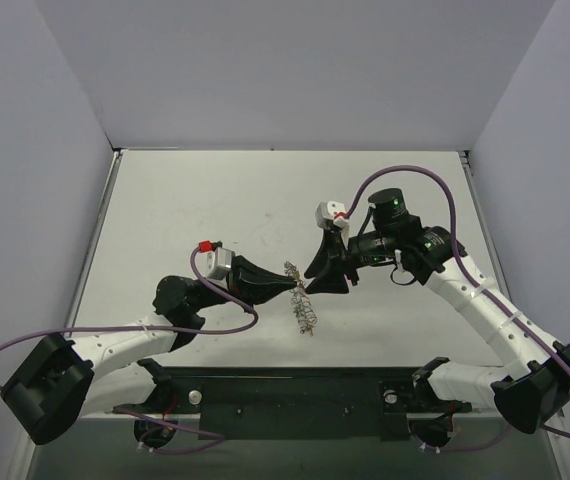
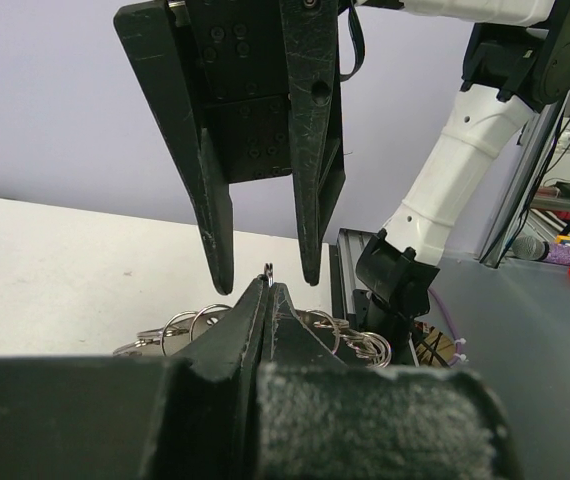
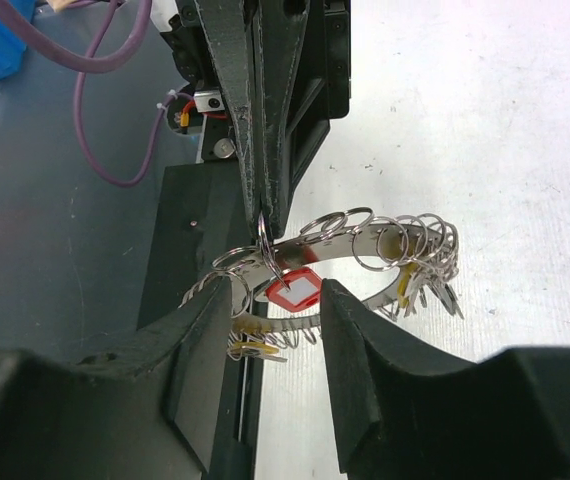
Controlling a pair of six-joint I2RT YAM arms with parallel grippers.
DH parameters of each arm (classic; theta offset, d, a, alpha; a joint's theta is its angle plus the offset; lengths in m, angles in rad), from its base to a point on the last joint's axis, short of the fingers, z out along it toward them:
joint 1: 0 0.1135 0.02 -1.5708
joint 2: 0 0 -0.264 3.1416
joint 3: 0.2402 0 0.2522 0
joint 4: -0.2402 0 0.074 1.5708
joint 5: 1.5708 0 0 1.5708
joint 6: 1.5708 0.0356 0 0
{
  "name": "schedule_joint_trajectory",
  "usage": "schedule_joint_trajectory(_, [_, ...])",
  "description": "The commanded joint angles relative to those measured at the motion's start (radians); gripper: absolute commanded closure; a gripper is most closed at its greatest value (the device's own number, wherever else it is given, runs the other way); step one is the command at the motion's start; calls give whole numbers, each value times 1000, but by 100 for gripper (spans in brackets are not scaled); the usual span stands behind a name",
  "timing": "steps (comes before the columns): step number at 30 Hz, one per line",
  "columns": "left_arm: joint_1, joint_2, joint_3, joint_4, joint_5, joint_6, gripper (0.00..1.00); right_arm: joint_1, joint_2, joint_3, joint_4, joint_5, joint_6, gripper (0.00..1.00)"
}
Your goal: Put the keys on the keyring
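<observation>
The keyring (image 3: 365, 240) is a silvery coiled loop carrying many small wire rings, and it shows as a tangle in the top view (image 1: 301, 303). A red-headed key (image 3: 295, 292) hangs from a thin wire ring (image 3: 265, 240). My left gripper (image 2: 268, 288) is shut on that ring, whose tip pokes out above its tips. It reaches in from above in the right wrist view (image 3: 265, 215). My right gripper (image 3: 277, 300) is open, one finger on each side of the red key and not touching it. Yellow-headed keys (image 3: 250, 345) hang on the loop. No green one shows.
The two grippers meet tip to tip at mid-table (image 1: 305, 283). The black base rail (image 1: 295, 392) runs along the near edge. Grey walls enclose the white table (image 1: 215, 200) on three sides. A purple cable (image 1: 415, 172) loops over the right arm.
</observation>
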Motion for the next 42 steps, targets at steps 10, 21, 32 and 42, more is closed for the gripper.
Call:
schedule_joint_trajectory(10, [5,-6,12,216,1,-27,100,24,3,15,10,-38,-24,83])
schedule_joint_trajectory(21, [5,-12,6,242,-31,-26,100,33,-5,-16,12,-33,-16,100])
schedule_joint_trajectory(32, [13,-8,8,319,-54,-70,100,41,-8,-59,64,-6,47,100])
schedule_joint_trajectory(42, [19,8,3,302,-8,-84,100,-14,8,-33,238,113,349,100])
